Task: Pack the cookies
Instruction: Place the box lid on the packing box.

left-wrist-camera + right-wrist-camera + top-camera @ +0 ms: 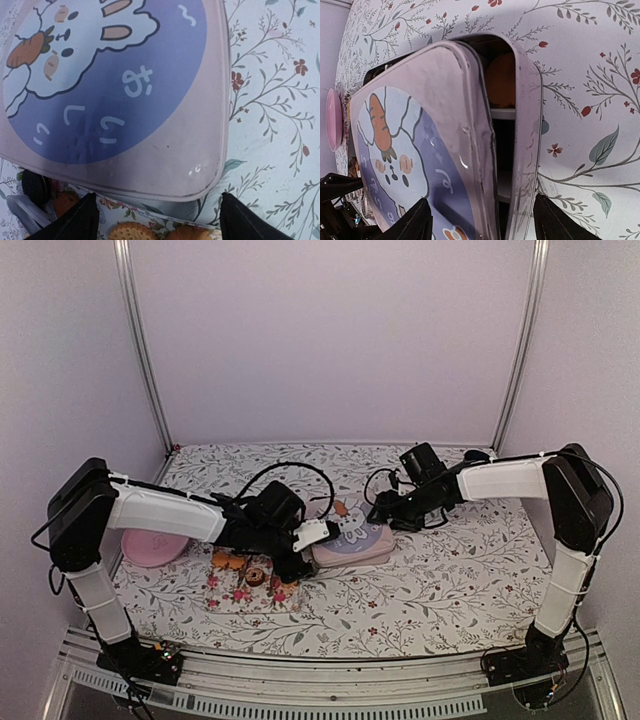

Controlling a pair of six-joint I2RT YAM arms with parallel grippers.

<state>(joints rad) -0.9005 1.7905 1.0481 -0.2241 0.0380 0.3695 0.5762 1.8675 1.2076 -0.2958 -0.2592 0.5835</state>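
**Left gripper open, right gripper clamped at the rabbit-lid box**

From above, the box [352, 548] sits on the flowered cloth [450, 580]. My left gripper [300, 568] hangs at the box's left edge. My right gripper [385, 518] is at its far right corner. The cookies [245, 575] lie loose on the cloth just left of the box, and a pink plate [153, 546] rests well left of it.

On my left wrist camera, the left gripper [157, 205] is spread wide and holds nothing. The lid [125, 100] partly covers the box. Tan cookies [131, 232] lie just beside the box, with a black cookie [35, 185] near them.

On my right wrist camera, the right gripper [480, 215] is spread across the box's end, clamping the lid and the box's side. The lid [420, 150] sits askew on the box [525, 150], and one orange cookie [501, 82] shows inside.
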